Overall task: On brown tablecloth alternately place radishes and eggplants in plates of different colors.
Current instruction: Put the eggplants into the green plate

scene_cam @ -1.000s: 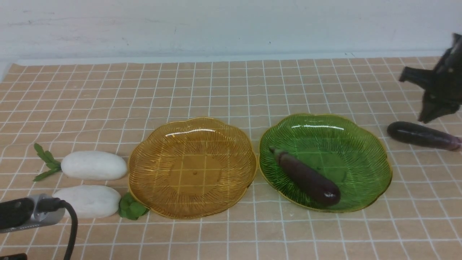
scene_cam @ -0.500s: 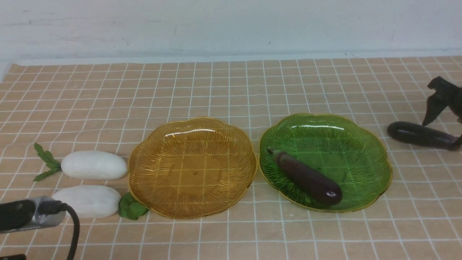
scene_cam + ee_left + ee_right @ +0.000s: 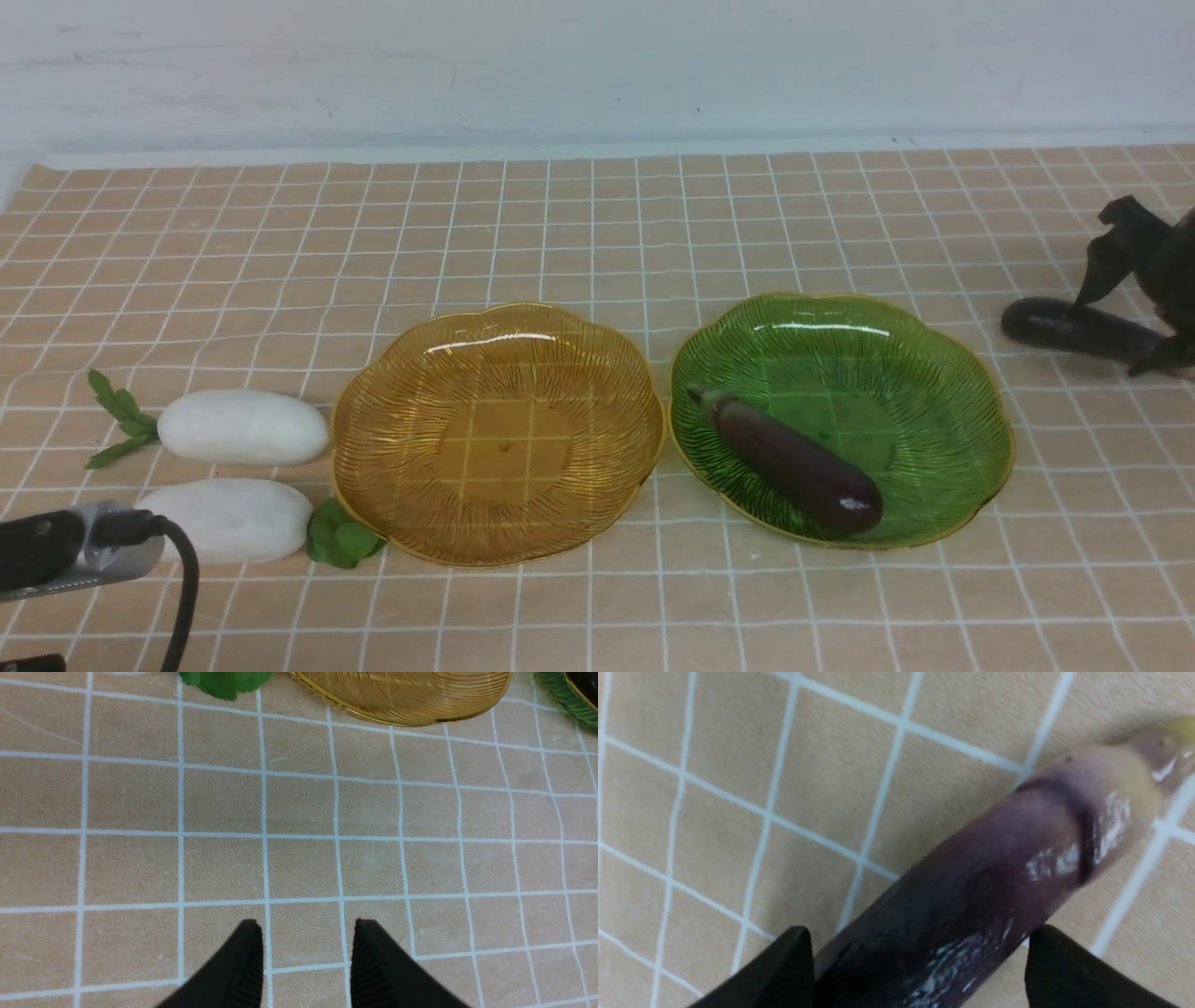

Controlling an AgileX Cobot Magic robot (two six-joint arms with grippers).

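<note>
- Large brown tablecloth [image 3: 597, 233] with a grid of thin white lines, spread across the whole work surface
- Amber-yellow scalloped glass plate [image 3: 495, 439] with gold rim, left of centre, nothing in it; same-sized green scalloped glass plate [image 3: 887, 373] just beside it on the right
- Long glossy dark purple eggplant [image 3: 789, 462] lying diagonally inside the green plate; second dark purple eggplant [image 3: 1074, 329] on the cloth, right of the green plate and apart from it
- Two smooth white oblong radishes on the cloth left of the amber plate; farther radish [image 3: 243, 427] with leaves pointing left; nearer radish [image 3: 224, 520] with green leaves [image 3: 341, 539] touching the amber rim
- Right gripper [image 3: 1113, 334] straddling the second eggplant, jaws wide, black fingertips [image 3: 794, 961] close against its sides; cannot tell whether clamped
- Left gripper [image 3: 306, 926] above bare cloth near the amber plate; jaws moderately parted, holding nothing
</note>
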